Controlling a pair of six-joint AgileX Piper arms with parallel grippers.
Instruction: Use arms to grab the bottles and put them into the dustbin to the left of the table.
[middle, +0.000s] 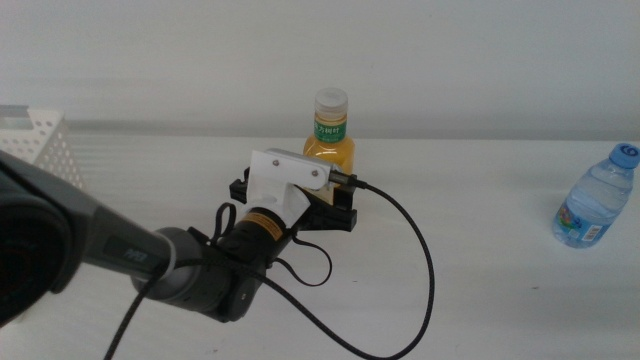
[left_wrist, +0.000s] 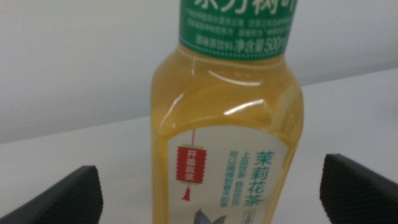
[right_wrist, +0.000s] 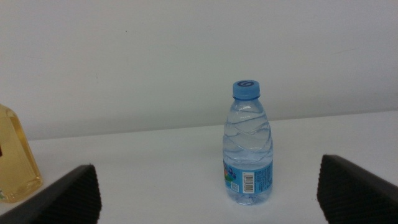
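A white perforated dustbin (middle: 40, 145) stands at the far left edge of the bench (middle: 480, 200), well to the left of the left gripper (middle: 300, 200) and apart from it.

The left gripper reaches in from the left side on its dark arm, a thin black cable (middle: 425, 270) looping off behind it. Its jaws are spread wide, released and holding nothing. Directly ahead of it, between the spread jaws, stands the jasmine tea bottle (middle: 330, 135), upright, with a pale cap and a green neck band. In the left wrist view the bottle (left_wrist: 227, 137) fills the middle, with clear gaps to each jaw tip, so nothing touches it yet.

The bottle looks full, so it is probably fairly heavy for its size. Its smooth plastic wall is likely slippery and may give a little under pressure. The broad lower body, below the shoulder, looks like the safest place to take hold.

Far to the right of the left gripper, near the right edge of the bench, stands a small clear water bottle (middle: 592, 198) with a blue cap, upright. The right gripper (right_wrist: 208, 199) waits facing it from some way off, jaws released and wide apart. That bottle (right_wrist: 247, 146) looks light and thin-walled, easily tipped, so a grip around its middle would suit.
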